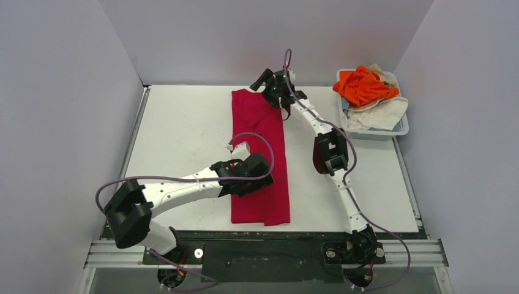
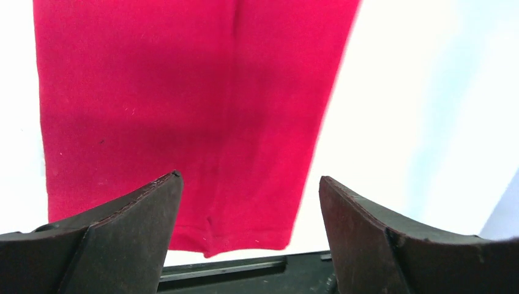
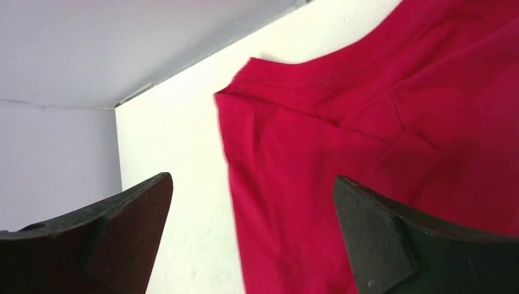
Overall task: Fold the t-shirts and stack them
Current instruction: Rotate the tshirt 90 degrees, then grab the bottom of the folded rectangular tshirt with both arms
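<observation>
Left pincer [image 2: 250,177] agape, over red t-shirt [image 2: 183,104]

Flat shirt [image 1: 260,119] lies lengthwise, middle of surface [image 1: 183,128]. My left jaws sit above its near half, right jaws above its far end. Basket [image 1: 376,134] far right; top shirt [image 1: 362,86] on bottom shirt [image 1: 385,113] inside.

Crimson red t-shirt [image 1: 257,116]: folded lengthwise into long narrow strip, flat on table [image 1: 183,135], running from upper centre to lower centre of top view, hem at lower end. Bright orange t-shirt [image 1: 362,86]: crumpled, upper right, in basket [image 1: 373,133], on top of cream-white t-shirt [image 1: 382,113], also crumpled.
</observation>
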You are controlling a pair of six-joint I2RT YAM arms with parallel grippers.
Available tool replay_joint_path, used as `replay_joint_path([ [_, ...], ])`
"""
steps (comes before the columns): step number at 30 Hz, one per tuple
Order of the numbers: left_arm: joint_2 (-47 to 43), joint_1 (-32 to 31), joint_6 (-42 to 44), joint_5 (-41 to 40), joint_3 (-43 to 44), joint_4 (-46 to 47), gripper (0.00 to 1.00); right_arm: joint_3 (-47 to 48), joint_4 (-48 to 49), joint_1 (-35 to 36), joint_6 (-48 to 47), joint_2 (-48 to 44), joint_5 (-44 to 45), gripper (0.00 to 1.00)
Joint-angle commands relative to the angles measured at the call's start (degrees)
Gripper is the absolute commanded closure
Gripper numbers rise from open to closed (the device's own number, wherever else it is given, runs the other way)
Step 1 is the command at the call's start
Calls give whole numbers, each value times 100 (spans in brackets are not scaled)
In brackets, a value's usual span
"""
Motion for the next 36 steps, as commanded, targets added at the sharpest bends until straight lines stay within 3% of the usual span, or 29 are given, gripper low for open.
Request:
replay_joint_path([
  [1,-801,-93,881,-728,630,-465,7,-475,-318,-35,-1040,-2106,38,0],
  [4,-966,-82,935,-893,704,-1345,7,-1670,-644,72,-1648,-3216,107,0],
  [7,-1381,-7,996,-791,80,-1519,7,-3382,-981,183,-1943,-4418,642,0],
  [10,-1998,176,1099,-459,-791,-1271,7,-5910,-966,415,-1900,-6154,1222,0],
  [14,-2687,301,1210,447,-1795,-288,7,-7903,-1619,894,-1561,-7691,1663,0],
  [17,-2837,355,1163,700,-2157,51,7,-9205,-1765,1331,-1053,-8332,1455,1],
  [21,-2773,426,1195,918,-2421,228,13,-10240,-1550,1944,-407,-8930,929,3],
  [26,-2447,541,1212,1285,-2795,681,38,-10969,-1353,2277,98,-9313,903,7],
  [36,-2060,595,1090,1222,-2978,774,54,-11759,-483,2733,693,-9099,324,29],
])
